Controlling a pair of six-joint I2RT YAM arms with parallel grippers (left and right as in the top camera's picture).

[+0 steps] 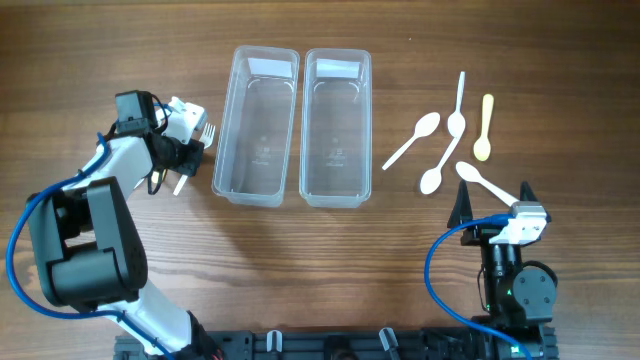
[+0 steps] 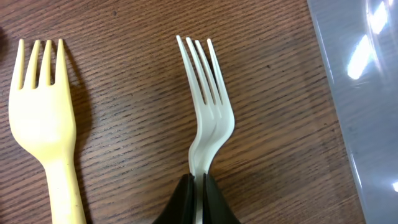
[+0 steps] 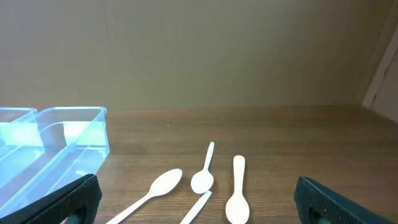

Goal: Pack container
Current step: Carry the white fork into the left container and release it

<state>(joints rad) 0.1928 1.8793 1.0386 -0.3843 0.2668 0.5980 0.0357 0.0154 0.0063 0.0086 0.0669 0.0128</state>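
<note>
Left gripper [image 2: 198, 190] is pinched shut on the white fork [image 2: 210, 118]. Hold tight, lift it straight up, then move it sideways over the clear box [image 2: 367, 124] just beside it.

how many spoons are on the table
5, all right of the right container: leftmost white spoon, upright white spoon, yellow spoon, white spoon touching the upright one, nearest white spoon. None seems hidden.

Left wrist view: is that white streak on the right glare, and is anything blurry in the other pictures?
Left wrist: yes, it is glare on the wall of the clear container, and the white fork is sharp. Right wrist: the nearer container looks tinted blue, and the far wall is plain and featureless. Overhead: even light, only soft shadows.
</note>
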